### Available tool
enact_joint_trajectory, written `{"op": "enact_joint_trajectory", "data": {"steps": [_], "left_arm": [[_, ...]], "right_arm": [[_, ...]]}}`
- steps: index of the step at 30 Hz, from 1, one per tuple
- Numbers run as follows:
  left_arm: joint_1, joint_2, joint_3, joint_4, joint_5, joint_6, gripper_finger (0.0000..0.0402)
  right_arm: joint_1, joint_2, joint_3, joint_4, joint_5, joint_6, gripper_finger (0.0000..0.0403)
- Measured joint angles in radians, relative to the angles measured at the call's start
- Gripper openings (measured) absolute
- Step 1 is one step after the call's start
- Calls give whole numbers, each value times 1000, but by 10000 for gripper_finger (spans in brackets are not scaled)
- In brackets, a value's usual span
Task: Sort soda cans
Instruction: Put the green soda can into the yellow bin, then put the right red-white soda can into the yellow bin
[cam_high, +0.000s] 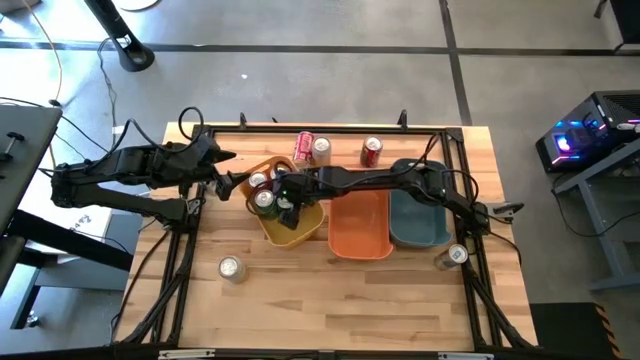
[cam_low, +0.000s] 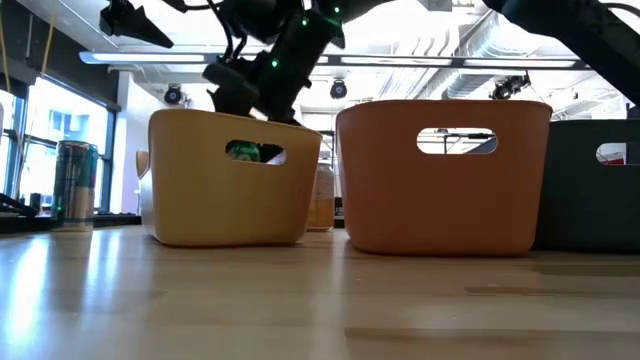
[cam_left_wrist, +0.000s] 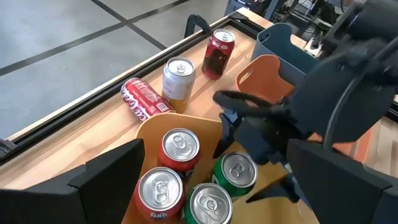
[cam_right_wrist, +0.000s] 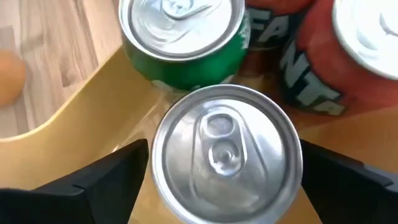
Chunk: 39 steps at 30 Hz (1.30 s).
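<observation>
The yellow bin holds several soda cans: two red ones and two green ones. My right gripper reaches down into this bin, open. Its fingers stand on either side of the silver top of an upright green can that rests on the bin floor. My left gripper hovers open beside the bin's left side and holds nothing. Near the far edge a pink-red can lies on its side, and a pale can and a red can stand upright.
An orange bin and a teal bin stand in a row to the right of the yellow one. A silver can stands near the front left and another can at the front right. A black frame rims the table.
</observation>
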<state>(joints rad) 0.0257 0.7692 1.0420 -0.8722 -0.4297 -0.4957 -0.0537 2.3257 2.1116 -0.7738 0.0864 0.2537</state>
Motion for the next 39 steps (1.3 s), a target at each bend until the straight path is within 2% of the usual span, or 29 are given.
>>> {"op": "enact_joint_trajectory", "data": {"steps": [9, 15, 21, 25, 33, 39], "left_arm": [[0, 0, 0, -11, -1, 2, 388], [0, -8, 0, -67, 0, 2, 388], [0, -21, 0, -67, -1, 2, 388], [0, -23, 0, -66, 0, -1, 388], [0, -20, 0, -49, 17, -32, 388], [0, -16, 0, -50, 26, -50, 388]], "right_arm": [[-18, -1, 246, -220, 11, -154, 369], [-48, -124, 196, -267, 19, -220, 370], [-115, -175, 195, -223, 100, -130, 371], [-176, -175, 196, -229, 96, -38, 371], [-266, -171, 195, -302, 104, 12, 371], [-326, -173, 146, -425, 216, -52, 371]]}}
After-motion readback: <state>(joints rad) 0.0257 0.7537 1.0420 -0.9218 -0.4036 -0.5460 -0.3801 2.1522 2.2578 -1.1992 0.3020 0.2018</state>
